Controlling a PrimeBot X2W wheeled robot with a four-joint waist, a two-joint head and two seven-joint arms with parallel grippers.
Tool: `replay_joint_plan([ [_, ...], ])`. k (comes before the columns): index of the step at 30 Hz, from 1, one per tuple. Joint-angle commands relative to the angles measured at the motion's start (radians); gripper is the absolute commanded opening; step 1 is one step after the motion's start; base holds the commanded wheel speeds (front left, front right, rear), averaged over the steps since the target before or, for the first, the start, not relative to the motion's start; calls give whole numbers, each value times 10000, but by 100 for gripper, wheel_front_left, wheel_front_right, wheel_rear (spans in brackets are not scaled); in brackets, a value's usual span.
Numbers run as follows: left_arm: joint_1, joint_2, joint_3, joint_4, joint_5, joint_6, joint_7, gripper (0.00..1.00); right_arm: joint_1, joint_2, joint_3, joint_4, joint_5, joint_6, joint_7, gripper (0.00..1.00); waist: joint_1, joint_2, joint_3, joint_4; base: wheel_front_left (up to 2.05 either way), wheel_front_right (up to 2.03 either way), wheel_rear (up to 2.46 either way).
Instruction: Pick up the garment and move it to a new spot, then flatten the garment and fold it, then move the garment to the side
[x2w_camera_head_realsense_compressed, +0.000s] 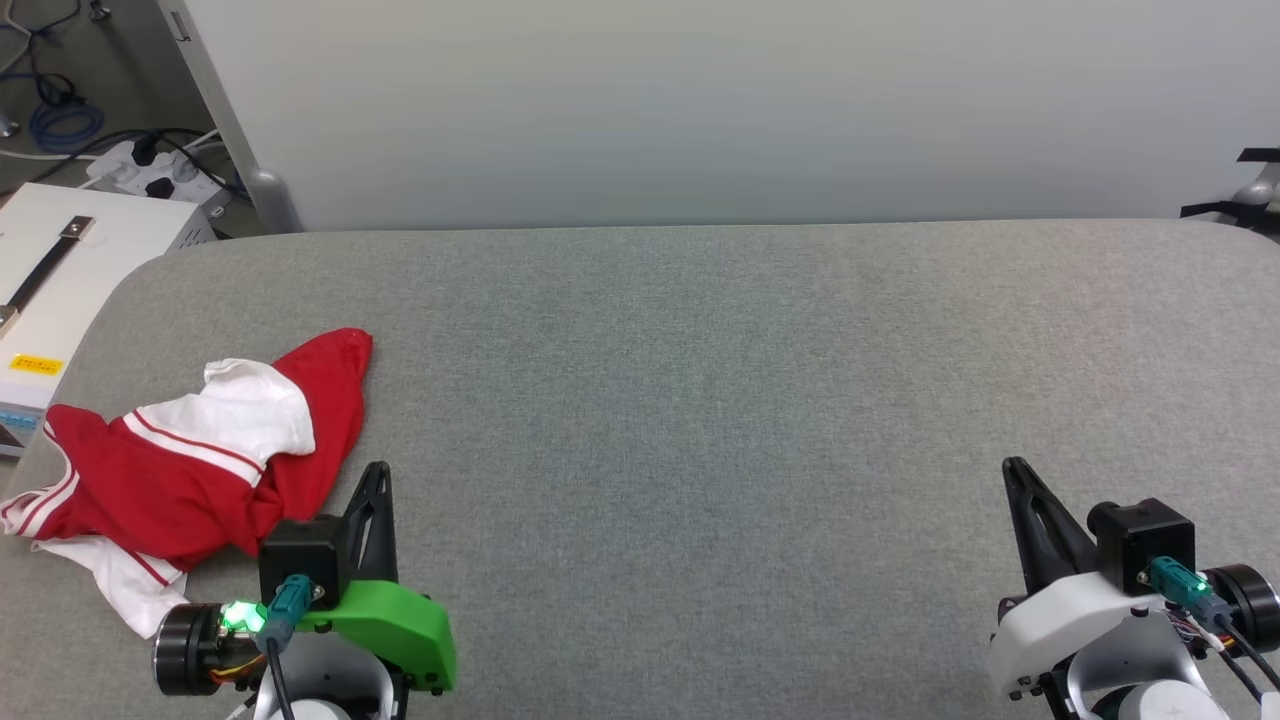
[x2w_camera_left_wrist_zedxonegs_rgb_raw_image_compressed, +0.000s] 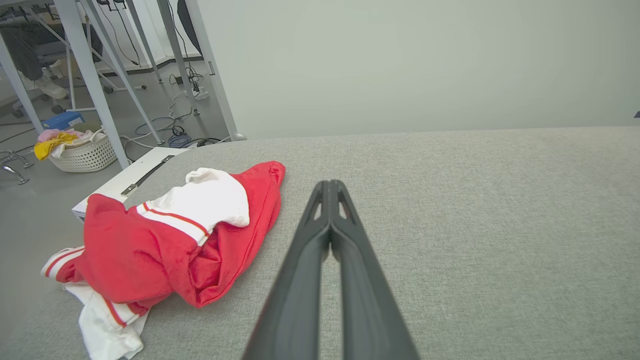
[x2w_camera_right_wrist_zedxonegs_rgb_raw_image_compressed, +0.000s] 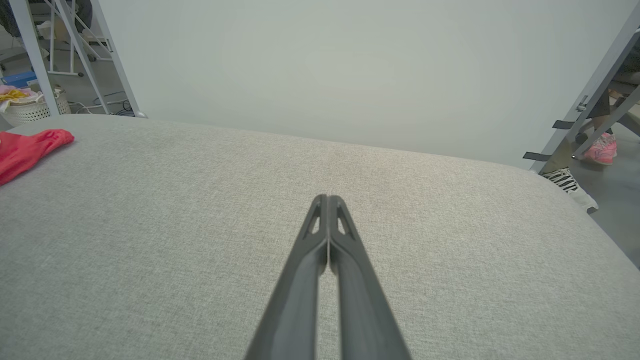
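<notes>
1. Left wrist view: the left gripper (x2w_camera_left_wrist_zedxonegs_rgb_raw_image_compressed: 330, 186), two long dark fingers with slotted tips, is pressed closed tip to tip and holds nothing. The right gripper (x2w_camera_right_wrist_zedxonegs_rgb_raw_image_compressed: 327, 199) is likewise closed and empty.
2. Just beside the left gripper lies the garment (x2w_camera_left_wrist_zedxonegs_rgb_raw_image_compressed: 150, 245), a red jersey-style T-shirt with white short sleeves and red-white striped trim. It is a soft, crumpled heap.
3. It rests near the left corner of the grey, coarse-woven, round-cornered table (x2w_camera_head_realsense_compressed: 760, 400), well apart from the right gripper.
4. I judge nothing done yet: pickup, moving, flattening, folding and setting aside all remain.
</notes>
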Motion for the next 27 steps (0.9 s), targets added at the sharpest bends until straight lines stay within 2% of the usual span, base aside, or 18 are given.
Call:
replay_joint_plan([
  [1, -177, -42, 5, 11, 99, -28, -7, 0, -161, -3, 5, 16, -97, -7, 28, 0, 0, 0, 0, 0, 0, 0, 0],
  [10, -177, -42, 5, 11, 99, -28, -7, 0, -161, -3, 5, 16, -97, -7, 28, 0, 0, 0, 0, 0, 0, 0, 0],
  [11, 0, 0, 0, 0, 0, 0, -1, 100, 0, 0, -2, 0, 0, 0, -1, 100, 0, 0, 0, 0, 0, 0, 0],
  [27, -38, -2, -250, -68, -7, 302, -308, 100, 8, 0, -216, -165, 355, -1, -304, 100, 0, 0, 29, 4, 0, 0, 0],
])
